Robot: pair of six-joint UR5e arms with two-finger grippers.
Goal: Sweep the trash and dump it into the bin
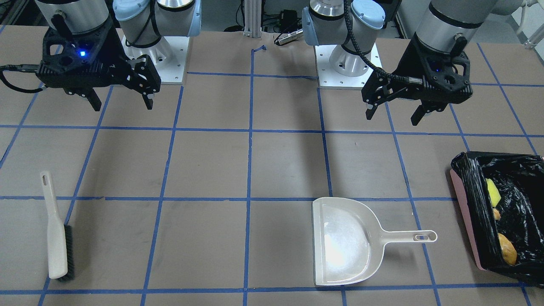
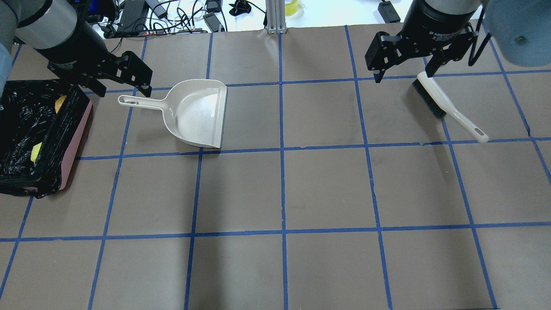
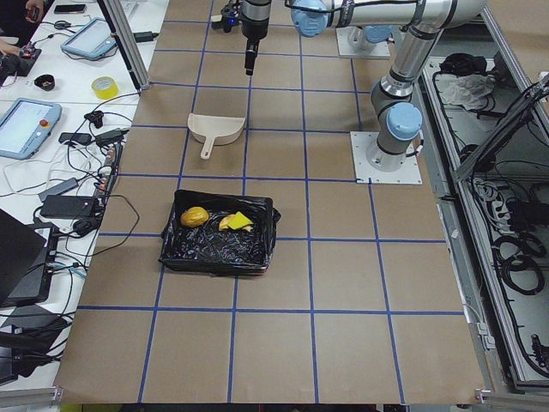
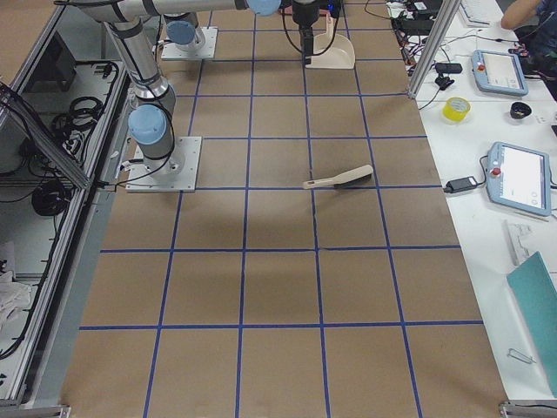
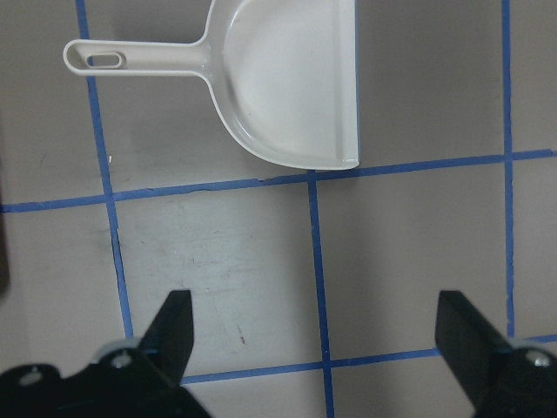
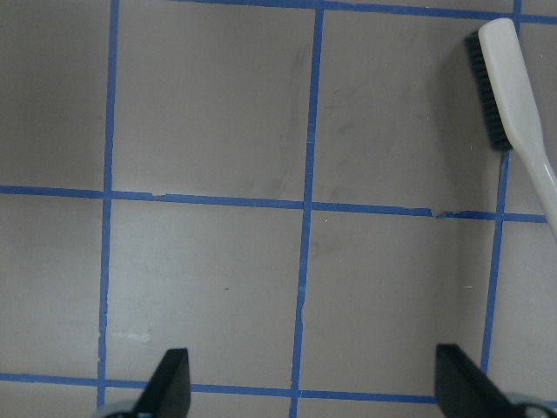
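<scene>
— Where's the trash?
— Orange-brown lump (image 1: 508,250) and yellow-green sponge wedge (image 1: 493,192) lie in the pink rectangular black-bagged bin (image 2: 76,142) at the table's (image 1: 272,170) left end, its long axis running away from the robot.
— Grippers?
— Left gripper (image 1: 392,118) hovers wide apart, inboard of the bin; right gripper (image 1: 123,105) is equally wide.

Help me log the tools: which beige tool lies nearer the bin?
The dustpan, the scoop whose handle points toward the bin; the black-bristled brush lies far across the table.
</scene>
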